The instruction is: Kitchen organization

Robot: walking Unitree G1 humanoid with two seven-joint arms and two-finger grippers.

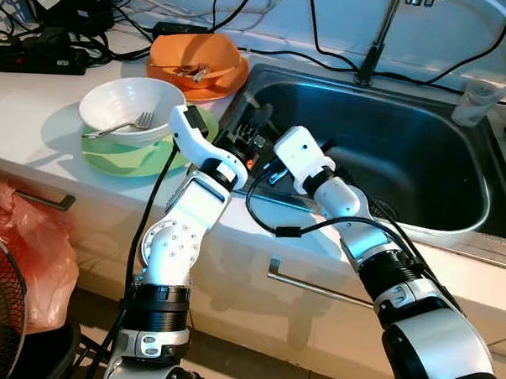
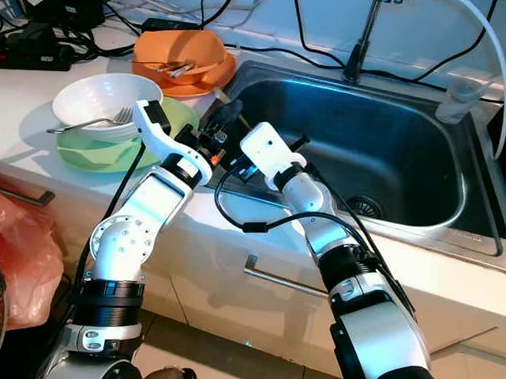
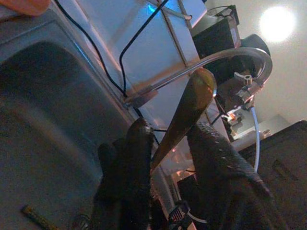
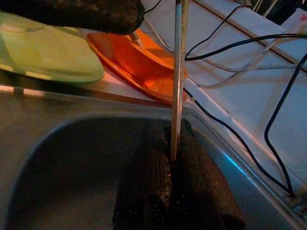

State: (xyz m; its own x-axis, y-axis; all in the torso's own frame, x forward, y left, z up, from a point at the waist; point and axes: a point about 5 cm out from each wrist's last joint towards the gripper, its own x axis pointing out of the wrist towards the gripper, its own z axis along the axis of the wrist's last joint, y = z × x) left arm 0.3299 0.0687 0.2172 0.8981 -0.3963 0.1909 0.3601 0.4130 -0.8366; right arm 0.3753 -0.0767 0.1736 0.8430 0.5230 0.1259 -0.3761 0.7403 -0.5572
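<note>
While both arms reach over the near left corner of the sink (image 1: 453,228), you are mid-way through handling cutlery, probably a pass from one claw to the other or a sort toward the dishes. Your left gripper (image 3: 170,139) has a spoon (image 3: 192,103) between its fingers, bowl end up toward the tap (image 3: 230,55); the fingers sit close on either side of the handle, so I judge it grasped, though loosely. Your right gripper (image 4: 173,158) is clenched on a thin metal utensil (image 4: 178,72) seen edge-on, which I cannot tell as a knife or a spoon handle. From the head camera the two claws meet just above the sink's rim, and the cutlery there is too small to sort out.

Near them on the counter stand a white bowl (image 1: 126,104) with a fork (image 1: 121,127) in it, sitting on a green plate (image 1: 141,158), and behind it an orange dish (image 1: 200,61) already holding some cutlery. A small clear cup (image 1: 478,100) stands at the sink's far right.

Next, I judge, you carry each piece clear of the other claw and lay it with the cutlery in the orange dish or the bowl. That calls for drawing the arms apart first, since the fingers are crowded together, and minding the loose black cable (image 1: 260,215) hanging across the rim.

No brand, label or writing can be read anywhere.
</note>
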